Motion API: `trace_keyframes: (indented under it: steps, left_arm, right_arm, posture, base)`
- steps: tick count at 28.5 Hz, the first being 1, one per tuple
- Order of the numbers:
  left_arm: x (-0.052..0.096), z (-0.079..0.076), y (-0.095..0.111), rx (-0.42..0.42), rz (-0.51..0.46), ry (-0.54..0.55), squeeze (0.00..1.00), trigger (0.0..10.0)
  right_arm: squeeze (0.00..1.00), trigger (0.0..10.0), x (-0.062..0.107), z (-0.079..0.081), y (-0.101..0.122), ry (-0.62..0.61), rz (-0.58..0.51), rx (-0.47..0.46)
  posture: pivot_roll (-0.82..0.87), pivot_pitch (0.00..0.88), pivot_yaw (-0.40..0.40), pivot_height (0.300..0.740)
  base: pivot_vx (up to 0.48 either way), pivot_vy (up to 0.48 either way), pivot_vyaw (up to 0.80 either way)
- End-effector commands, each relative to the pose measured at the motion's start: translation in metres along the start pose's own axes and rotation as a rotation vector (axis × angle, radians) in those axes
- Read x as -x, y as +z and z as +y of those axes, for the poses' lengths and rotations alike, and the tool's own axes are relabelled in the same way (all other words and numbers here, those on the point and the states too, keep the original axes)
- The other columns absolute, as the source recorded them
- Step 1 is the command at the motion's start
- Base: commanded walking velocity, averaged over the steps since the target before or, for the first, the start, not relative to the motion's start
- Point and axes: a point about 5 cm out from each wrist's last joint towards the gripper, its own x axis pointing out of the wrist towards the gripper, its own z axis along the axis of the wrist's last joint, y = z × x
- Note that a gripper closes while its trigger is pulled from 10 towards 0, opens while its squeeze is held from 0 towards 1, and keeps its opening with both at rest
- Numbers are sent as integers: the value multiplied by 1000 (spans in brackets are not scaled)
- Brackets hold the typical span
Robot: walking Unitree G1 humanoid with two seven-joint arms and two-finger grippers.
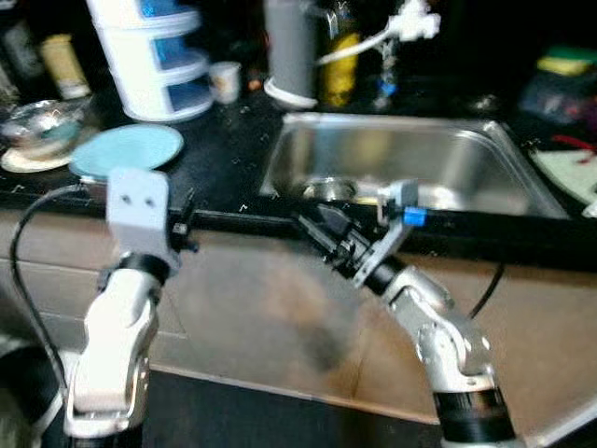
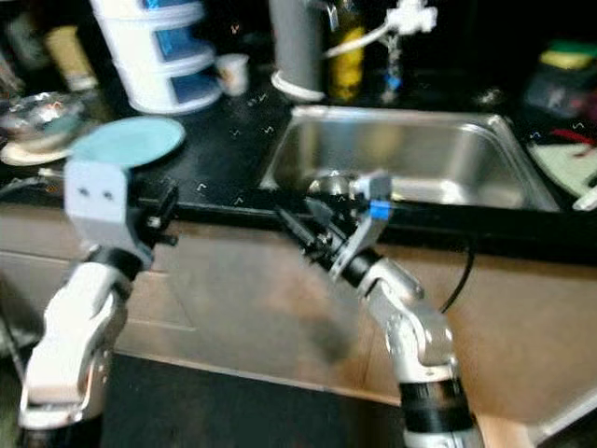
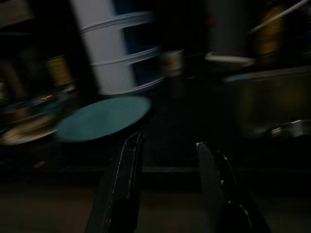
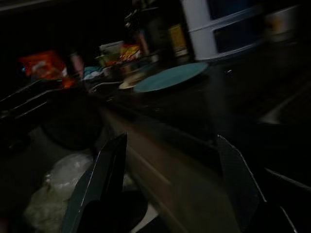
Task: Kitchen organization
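Left eye view puts the teal plate flat on the black counter near its front edge; being round, it has no long axis or heading. It lies just beyond the left gripper, whose fingers gape wide and empty. The right gripper, also wide and empty, hangs by the sink, farther off.

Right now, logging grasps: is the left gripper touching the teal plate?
Apart. In the left wrist view, dark counter separates the left gripper from the teal plate.
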Motion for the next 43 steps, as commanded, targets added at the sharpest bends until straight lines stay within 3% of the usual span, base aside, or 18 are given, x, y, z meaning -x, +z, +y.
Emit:
trace_keyframes:
  steps: [1, 9, 16, 24, 26, 35, 43]
  left_arm:
    - [-2, 0, 0, -4, -3, 1, 0, 10000]
    - [4, 2, -12, 8, 39, 20, 0, 10000]
    - [16, 3, -29, 89, 113, 63, 0, 10000]
    - [24, -12, -44, 108, 155, 9, 0, 10000]
    - [33, -22, -49, 133, 179, -27, 0, 10000]
    - [32, -26, -39, 148, 137, -49, 0, 10000]
    - [29, -33, -33, 141, 97, -106, 0, 10000]
  right_arm:
    - [0, 10000, -1, 0, 3, 2, -9, 14]
    - [0, 10000, -3, -1, 6, 2, -15, 24]
    - [0, 10000, -10, 1, 9, 14, -25, 35]
    - [0, 10000, -18, 5, 12, 24, -40, 47]
    - [0, 10000, -22, 8, 12, 28, -47, 49]
    - [0, 10000, -32, 16, 13, 61, -71, 36]
    - [0, 10000, -35, 10, 17, 16, -83, 32]
  posture:
    - [36, 0, 3, 740]
    - [36, 0, 6, 740]
    - [47, 0, 1, 740]
    - [49, 0, 7, 740]
    - [52, 0, 9, 740]
    - [65, 0, 9, 740]
    - [63, 0, 10, 740]
  base:
    - [0, 0, 800]
    - [0, 0, 800]
    - [0, 0, 800]
    - [0, 0, 800]
    - [0, 0, 800]
    - [0, 0, 800]
    - [72, 0, 0]
